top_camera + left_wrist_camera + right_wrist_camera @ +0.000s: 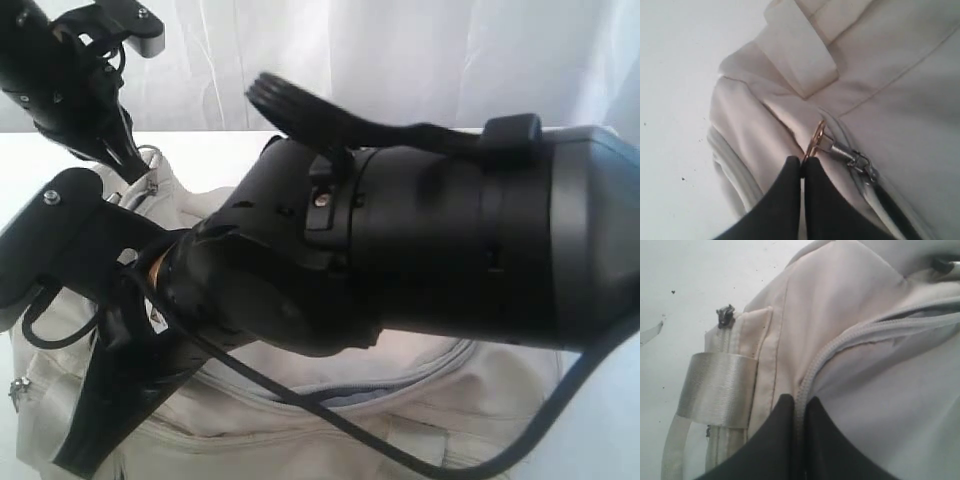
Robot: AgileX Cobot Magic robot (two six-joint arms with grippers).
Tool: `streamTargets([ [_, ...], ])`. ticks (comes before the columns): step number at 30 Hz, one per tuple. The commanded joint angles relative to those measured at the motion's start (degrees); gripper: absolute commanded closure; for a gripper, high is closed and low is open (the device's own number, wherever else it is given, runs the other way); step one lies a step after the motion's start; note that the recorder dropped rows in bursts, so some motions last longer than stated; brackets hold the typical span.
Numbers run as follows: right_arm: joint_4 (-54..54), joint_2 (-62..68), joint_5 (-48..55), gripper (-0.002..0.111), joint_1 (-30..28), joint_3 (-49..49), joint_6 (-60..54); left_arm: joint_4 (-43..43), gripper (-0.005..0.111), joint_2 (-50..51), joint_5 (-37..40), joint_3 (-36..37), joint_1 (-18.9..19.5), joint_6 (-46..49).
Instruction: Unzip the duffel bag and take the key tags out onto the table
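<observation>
The cream duffel bag [330, 440] lies under both arms on the white table [670, 75]. My left gripper [803, 161] is shut on the gold ring pull [815, 137] of the zipper slider [860, 165], at the bag's end by a webbing strap [800, 55]. A dark gap opens behind the slider. My right gripper [799, 401] is shut on a pale piped seam [820, 365] of the bag's outside, with outer cloth [890, 390] showing beside it. The key tags are hidden.
The right arm [450, 240] fills most of the exterior view and hides the bag's top. The left arm [60, 80] reaches down at the far left. A satin strap loop [717, 387] and a second zipper slider [725, 316] sit at the bag's side pocket.
</observation>
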Motion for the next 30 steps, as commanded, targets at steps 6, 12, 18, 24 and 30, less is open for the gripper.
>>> streamTargets([
  [6,0.7,0.0,2.7,0.108,0.6,-0.1,0.0,1.1,0.107,7.2,-5.4,-6.6,4.7,0.1],
  [12,0.7,-0.1,2.8,0.103,0.6,-0.1,-2.0,1.5,0.097,7.1,-6.3,-6.6,5.1,-1.9],
  [18,0.7,-2.4,3.1,0.054,0.6,-0.1,-2.1,1.6,0.028,3.9,-0.1,-6.6,5.1,-2.9],
  [24,0.5,-10.4,7.9,0.046,0.6,-1.7,-2.1,-0.7,0.029,-5.0,6.1,-6.6,5.1,-7.8],
  [30,-4.6,-20.3,19.5,0.052,0.6,-2.2,-1.7,-8.3,0.086,-17.0,15.0,-2.3,5.1,-5.7],
])
